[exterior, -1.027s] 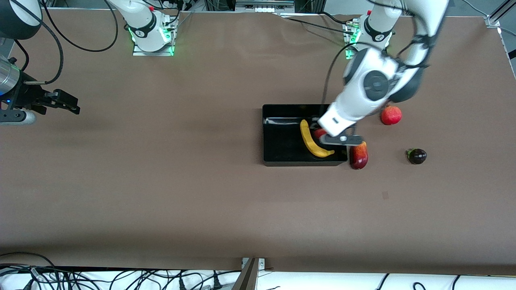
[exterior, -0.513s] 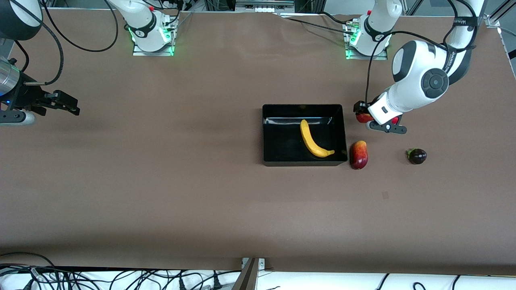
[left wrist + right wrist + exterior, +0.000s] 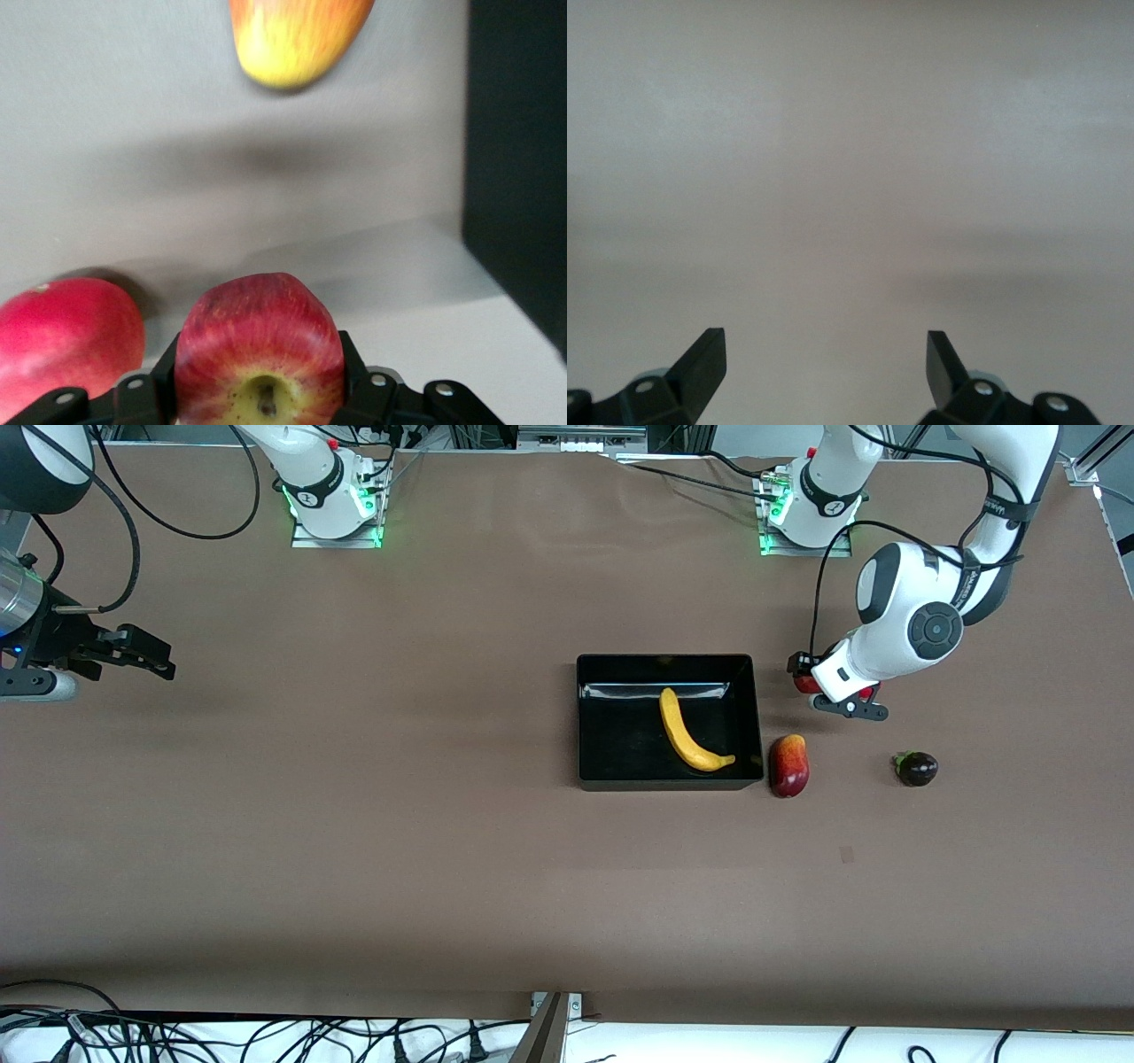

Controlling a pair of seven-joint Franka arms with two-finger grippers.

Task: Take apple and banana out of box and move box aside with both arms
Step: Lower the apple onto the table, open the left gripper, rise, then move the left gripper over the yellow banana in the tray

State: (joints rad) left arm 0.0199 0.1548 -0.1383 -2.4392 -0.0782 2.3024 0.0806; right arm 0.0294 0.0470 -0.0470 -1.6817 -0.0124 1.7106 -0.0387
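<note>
My left gripper (image 3: 804, 679) is shut on the small red-yellow apple (image 3: 260, 350), low over the table between the black box (image 3: 589, 717) and the red pomegranate (image 3: 62, 341). In the front view the left arm hides most of the pomegranate. The yellow banana (image 3: 687, 733) lies in the box. The red-yellow mango (image 3: 788, 766) lies just outside the box's wall at the left arm's end and also shows in the left wrist view (image 3: 297, 40). The dark purple fruit (image 3: 915, 768) lies farther toward the left arm's end. My right gripper (image 3: 133, 657) is open and empty.
The right arm waits over bare table at its own end (image 3: 850, 177), well away from the box and fruits. The box wall (image 3: 518, 159) stands close beside the held apple. Cables run along the table's edges.
My left gripper has moved from over the box, past its wall, toward the left arm's end with the apple in it, and now sits beside the pomegranate. The right arm has not moved.
</note>
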